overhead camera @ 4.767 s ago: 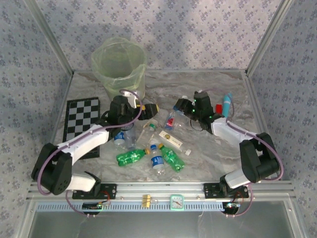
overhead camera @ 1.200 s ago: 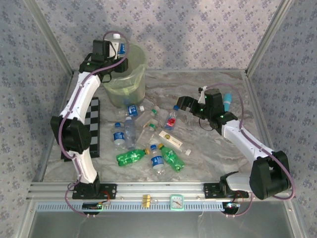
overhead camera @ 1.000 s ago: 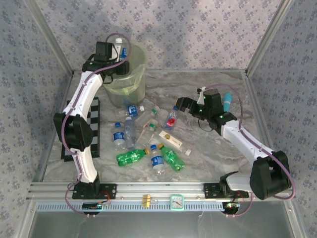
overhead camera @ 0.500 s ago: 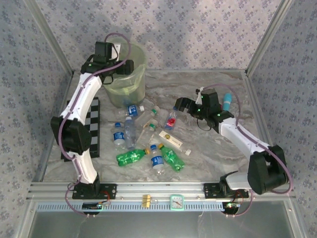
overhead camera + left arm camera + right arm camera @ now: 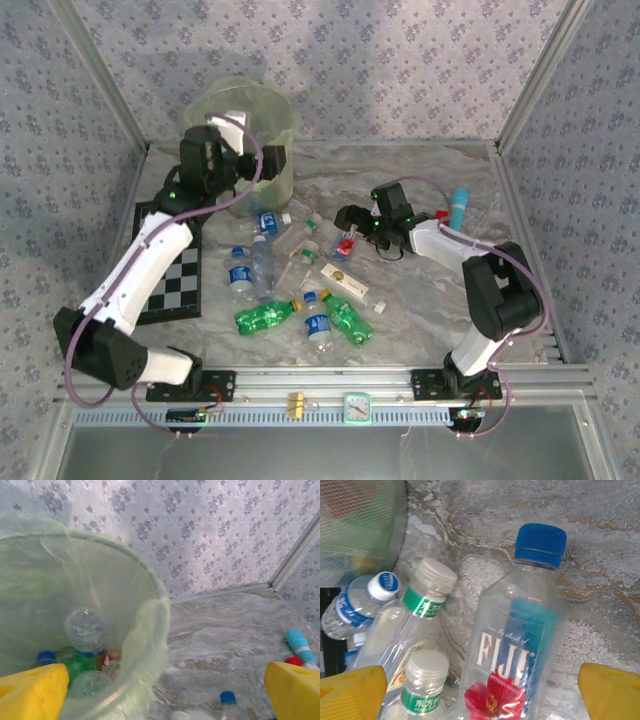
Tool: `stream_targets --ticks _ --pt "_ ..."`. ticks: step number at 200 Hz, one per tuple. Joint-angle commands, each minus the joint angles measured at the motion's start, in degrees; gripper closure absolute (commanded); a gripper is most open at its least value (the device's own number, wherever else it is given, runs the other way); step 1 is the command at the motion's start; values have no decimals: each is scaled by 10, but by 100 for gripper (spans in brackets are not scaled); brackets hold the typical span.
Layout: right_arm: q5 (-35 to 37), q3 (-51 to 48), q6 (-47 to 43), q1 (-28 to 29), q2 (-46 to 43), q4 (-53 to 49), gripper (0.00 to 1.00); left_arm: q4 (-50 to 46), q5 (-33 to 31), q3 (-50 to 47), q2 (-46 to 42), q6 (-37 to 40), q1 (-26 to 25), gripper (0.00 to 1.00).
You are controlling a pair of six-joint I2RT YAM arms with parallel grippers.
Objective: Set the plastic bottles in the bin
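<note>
At the back left of the marble-patterned table [image 5: 430, 290], the bin [image 5: 278, 172] stood upright, its pale green liner folded over the rim. The left wrist view showed several bottles heaped at its bottom: a clear one [image 5: 84, 627] seen end-on, a green one [image 5: 76, 664] and a blue cap [image 5: 46, 656] beside them. The left gripper [image 5: 248, 160] hung close by the bin's rim, its yellow fingers [image 5: 31, 692] spread wide with nothing between them (the rim and the table beyond showed in the gap).

In front of the bin the other plastic bottles [image 5: 262, 265] lay scattered on the table. There were clear ones with blue labels, two green ones [image 5: 262, 317] near the front, and a pair with green labels [image 5: 422, 610] lying side by side. To their right lay a clear Fiji bottle [image 5: 515, 645] with a blue cap.

The right gripper [image 5: 347, 220] was low over the Fiji bottle, jaws apart, with one yellow finger on each side and neither touching it as far as the view showed.

Farther out, a checkerboard [image 5: 165, 265] lay left of the bottles and a white-labelled bottle [image 5: 345, 285] among them. A cyan-and-white tube [image 5: 458, 208] and a small red block [image 5: 440, 214] lay at the right rear.
</note>
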Motion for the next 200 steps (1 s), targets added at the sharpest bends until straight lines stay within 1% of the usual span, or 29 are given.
stream_targets --ticks 1,22,46,66,82,89,110,156,200 --pt "35 32 13 6 26 -33 0 89 13 -60 -36 -43 -16 0" --pt "68 45 13 9 45 -49 0 139 26 -138 -63 -78 -40 0" --pt "96 58 9 13 64 -53 0 184 22 -207 -83 -99 -84 0" --pt "106 78 5 15 86 -60 0 198 5 -242 -85 -114 -119 0" --pt "110 89 2 19 109 -63 0 196 -17 -261 -81 -124 -135 0" --pt "112 110 2 19 118 -64 0 191 -28 -268 -79 -132 -139 0" --pt "114 131 8 21 144 -67 0 181 -44 -285 -75 -154 -140 0" --pt "138 136 22 24 163 -60 0 153 -70 -286 -58 -175 -140 0" --pt "140 125 22 25 163 -54 11 152 -73 -273 -42 -182 -140 0"
